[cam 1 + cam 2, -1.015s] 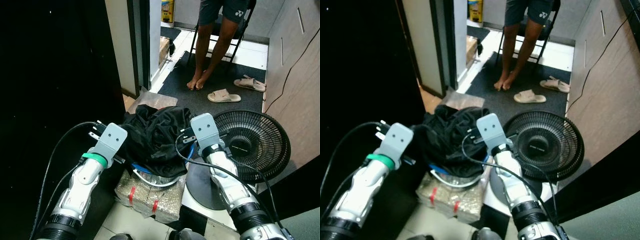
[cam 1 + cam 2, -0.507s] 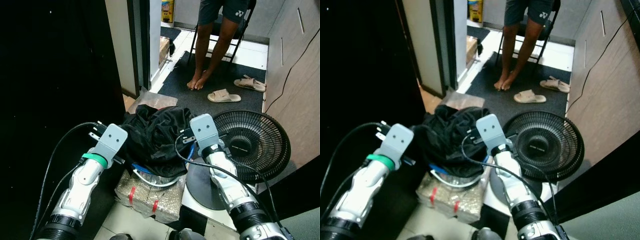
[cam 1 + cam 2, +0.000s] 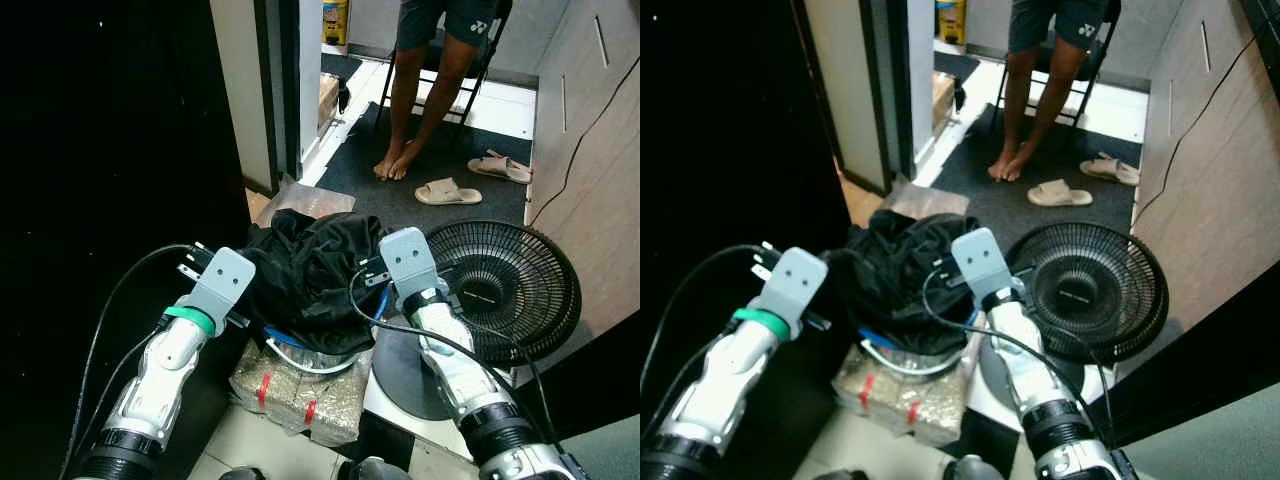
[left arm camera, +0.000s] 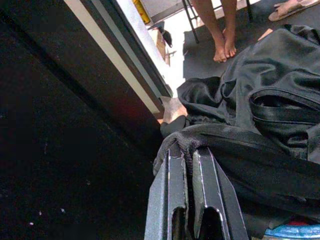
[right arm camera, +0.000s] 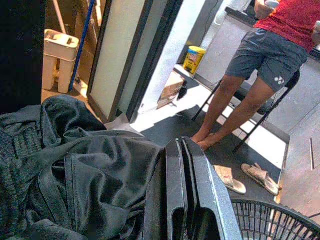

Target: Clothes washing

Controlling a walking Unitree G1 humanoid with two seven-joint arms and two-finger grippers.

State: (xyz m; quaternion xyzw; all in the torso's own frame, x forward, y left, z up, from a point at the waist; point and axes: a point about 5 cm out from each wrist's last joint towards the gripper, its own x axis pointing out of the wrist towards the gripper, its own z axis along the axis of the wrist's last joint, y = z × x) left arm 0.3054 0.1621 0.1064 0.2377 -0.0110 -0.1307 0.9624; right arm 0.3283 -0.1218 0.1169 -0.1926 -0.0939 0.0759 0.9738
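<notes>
Head views: dark carpet (image 3: 480, 205), a fan (image 3: 505, 290) at 3 o'clock, a seated person's legs (image 3: 425, 110) and sandals (image 3: 448, 191) at 12. The black clothes (image 3: 310, 275) heap in a basin (image 3: 300, 358) between both arms. Left wrist view: the left hand (image 4: 192, 150) has its fingers pressed together under a fold of the clothes. Right wrist view: the right hand (image 5: 182, 150), fingers together, rests against the heap.

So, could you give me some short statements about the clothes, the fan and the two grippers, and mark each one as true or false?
1. The black clothes lie heaped in a basin. True.
2. The fan stands upright and faces the wall. False: it lies tilted back, grille upward.
3. The left gripper has its fingers together at the clothes' edge. True.
4. The person wears the slippers. False: barefoot; they lie on the floor.
</notes>
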